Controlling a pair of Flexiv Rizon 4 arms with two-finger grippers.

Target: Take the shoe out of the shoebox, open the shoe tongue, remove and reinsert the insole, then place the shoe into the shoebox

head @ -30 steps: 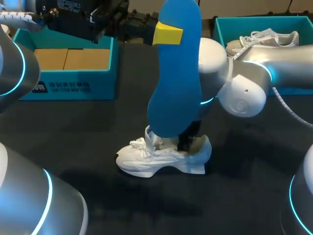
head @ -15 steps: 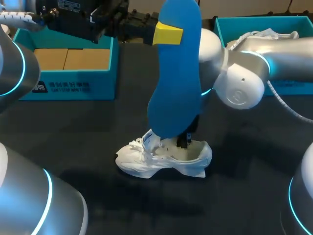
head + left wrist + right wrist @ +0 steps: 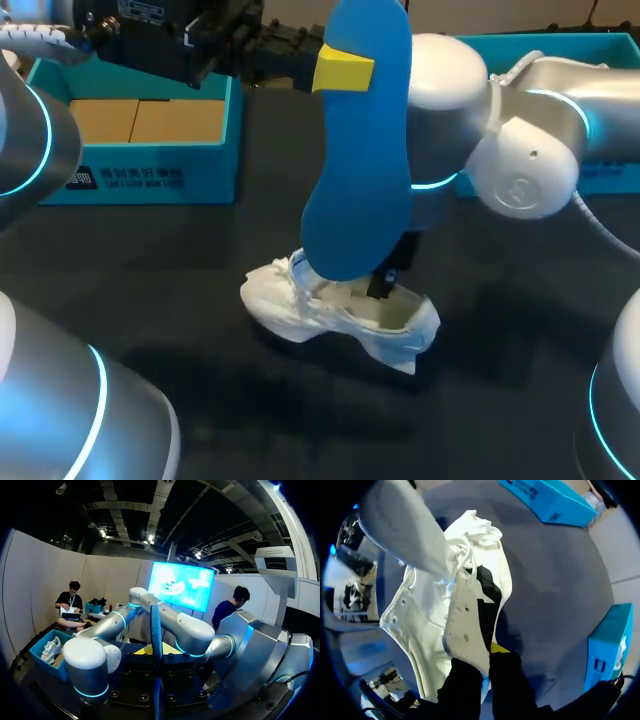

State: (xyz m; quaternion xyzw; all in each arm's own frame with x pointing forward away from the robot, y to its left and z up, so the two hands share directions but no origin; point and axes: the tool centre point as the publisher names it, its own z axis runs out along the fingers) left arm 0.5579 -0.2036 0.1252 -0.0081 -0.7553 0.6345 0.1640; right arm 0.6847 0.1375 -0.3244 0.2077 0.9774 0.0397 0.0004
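- Head view: the left gripper pinches the blue insole upright over the white shoe, which is tipped and being lifted off the table, well apart from the empty shoebox.
- Left wrist view: the insole shows edge-on, thin and probably floppy.
- Right wrist view: the right gripper clamps the shoe's collar wall, likely a secure hold on something so light.

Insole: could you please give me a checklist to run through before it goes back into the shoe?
1. Left end effector shut on insole: ok.
2. Right end effector shut on shoe collar: ok.
3. Shoe opening facing up: ok.
4. Shoe sitting level on table: not ok, it is tilted and being lifted off.
5. Tongue pulled open: cannot tell, the insole hides it.
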